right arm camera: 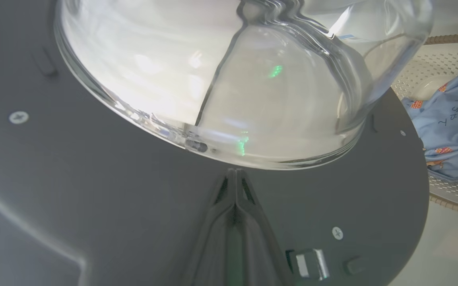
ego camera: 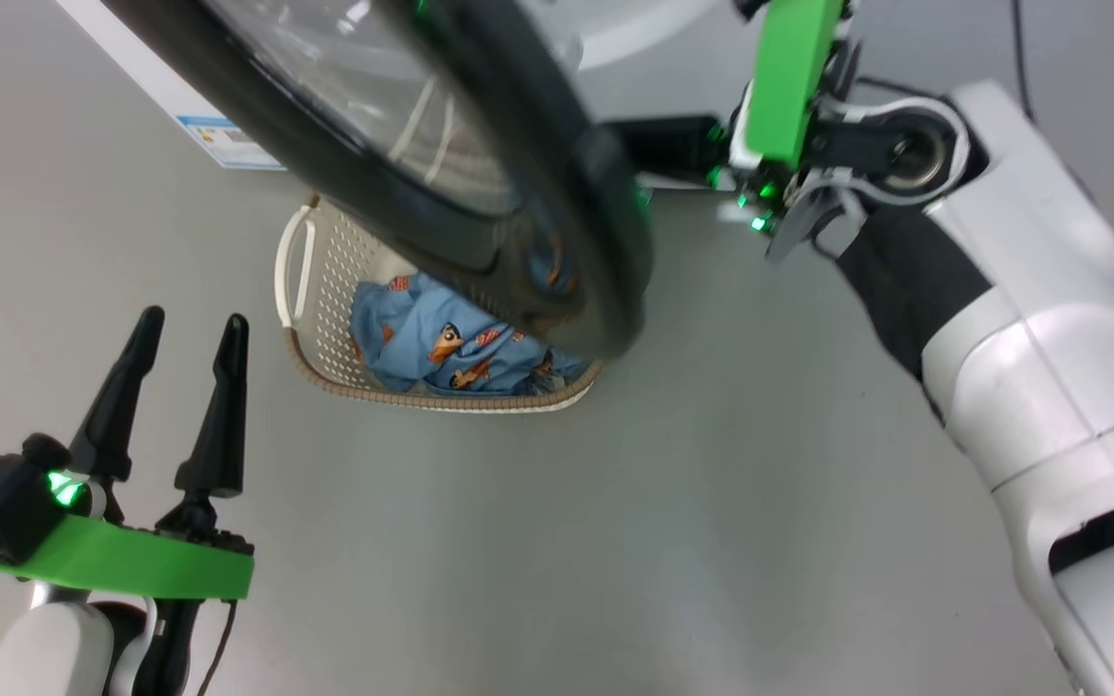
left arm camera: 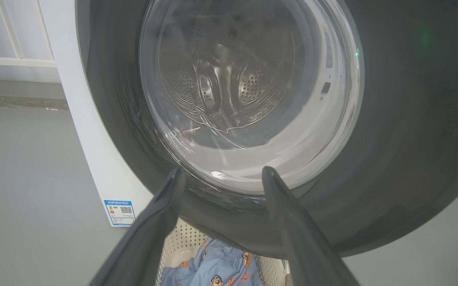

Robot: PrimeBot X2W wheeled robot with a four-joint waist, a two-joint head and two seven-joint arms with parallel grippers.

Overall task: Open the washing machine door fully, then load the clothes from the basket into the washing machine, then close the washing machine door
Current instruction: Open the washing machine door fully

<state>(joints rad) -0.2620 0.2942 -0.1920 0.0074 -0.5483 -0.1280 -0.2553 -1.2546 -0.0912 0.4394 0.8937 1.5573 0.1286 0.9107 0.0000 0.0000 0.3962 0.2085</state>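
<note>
Door-opening step; right pincer (right arm camera: pixel 235 174), fingers together, empty, has the washing machine door (right arm camera: pixel 94 206) just ahead; left pincer (ego camera: pixel 191 324) spread; next, push it wider.

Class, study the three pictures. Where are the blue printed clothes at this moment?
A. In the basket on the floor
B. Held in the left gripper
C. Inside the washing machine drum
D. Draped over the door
A: the clothes lie in the basket, partly under the door, while the left gripper is open and holds nothing.
</note>
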